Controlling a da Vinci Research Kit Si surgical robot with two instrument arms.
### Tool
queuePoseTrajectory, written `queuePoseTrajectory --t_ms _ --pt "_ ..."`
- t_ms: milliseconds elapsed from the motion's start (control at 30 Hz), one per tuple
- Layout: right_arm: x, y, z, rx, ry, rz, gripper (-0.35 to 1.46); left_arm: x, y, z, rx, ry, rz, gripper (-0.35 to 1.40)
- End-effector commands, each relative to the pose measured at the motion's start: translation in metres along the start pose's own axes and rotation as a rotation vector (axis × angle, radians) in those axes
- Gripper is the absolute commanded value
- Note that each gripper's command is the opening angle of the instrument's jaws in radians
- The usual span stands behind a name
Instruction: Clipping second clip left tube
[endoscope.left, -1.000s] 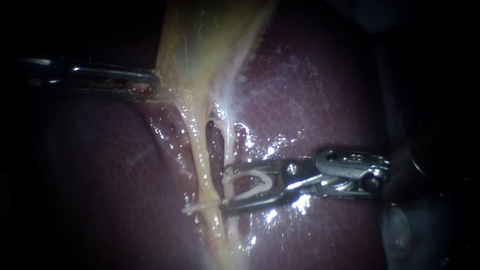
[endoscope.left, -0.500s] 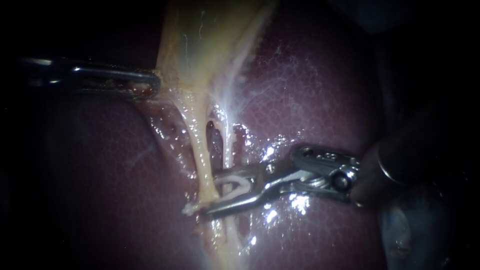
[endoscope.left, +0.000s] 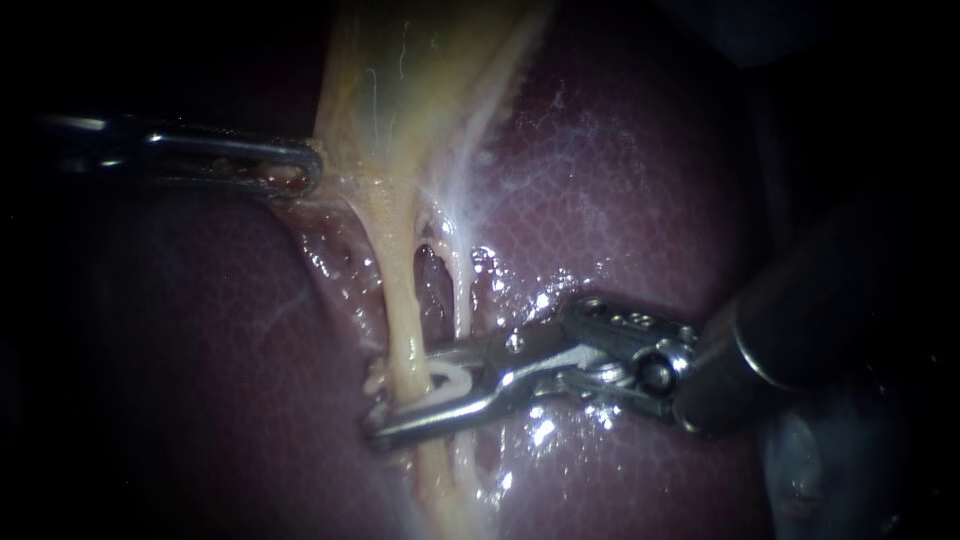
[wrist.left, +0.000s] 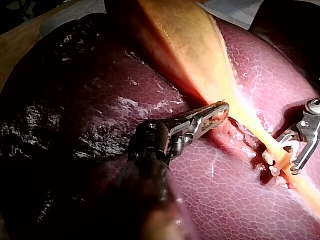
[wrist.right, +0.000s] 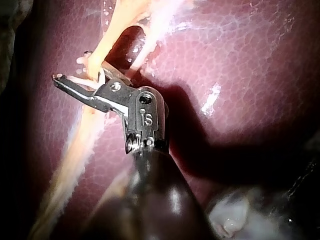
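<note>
Both grip: right instrument (endoscope.left: 405, 392) holds a clip (endoscope.left: 450, 378) astride the left tube (endoscope.left: 400, 300); left wrist view shows left instrument (wrist.left: 221, 108) pinching gallbladder (wrist.left: 185, 45).

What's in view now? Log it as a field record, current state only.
left instrument: clamped on the gallbladder at its lower edge
right instrument: carries an unclosed white clip, straddling the left tube
left tube: between the clip's legs, not yet pinched
right tube: alongside, lower stretch hidden by the right instrument
liver: dark red, wet, under both tubes
</note>
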Motion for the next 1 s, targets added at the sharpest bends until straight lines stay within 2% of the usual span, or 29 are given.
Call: queuePoseTrajectory --t_ms 33,200,533,600,633,667,700,1000 --pt "0.0002 -0.0003 0.0000 0.002 0.002 0.001 0.47 0.0000 0.0000 0.0000 0.000 0.000 0.000 -0.35" --pt "0.0007 -0.0010 0.0000 0.010 0.005 0.004 0.42 0.0000 0.0000 0.0000 0.000 0.000 0.000 -0.35" --pt "0.0005 -0.0008 -0.0004 0.008 0.010 0.033 0.14 0.0000 0.0000 0.0000 0.000 0.000 0.000 -0.35" --pt "0.0005 -0.0008 -0.0004 0.010 0.013 0.044 0.03 0.0000 0.0000 0.0000 0.000 0.000 0.000 -0.35" --pt "0.0005 -0.0009 -0.0004 0.013 0.017 0.044 -0.08 0.0000 0.0000 0.0000 0.000 0.000 0.000 -0.35" --pt "0.0005 -0.0009 -0.0005 0.023 0.014 0.050 -0.29 0.0000 0.0000 0.0000 0.000 0.000 0.000 -0.35" --pt "0.0005 -0.0009 -0.0005 0.035 0.014 0.055 -0.35 0.0000 0.0000 0.0001 0.000 0.000 0.000 -0.35" --pt "0.0004 -0.0006 -0.0002 0.062 -0.007 0.066 -0.35 0.0000 0.0000 0.0001 -0.001 0.000 0.000 -0.35"
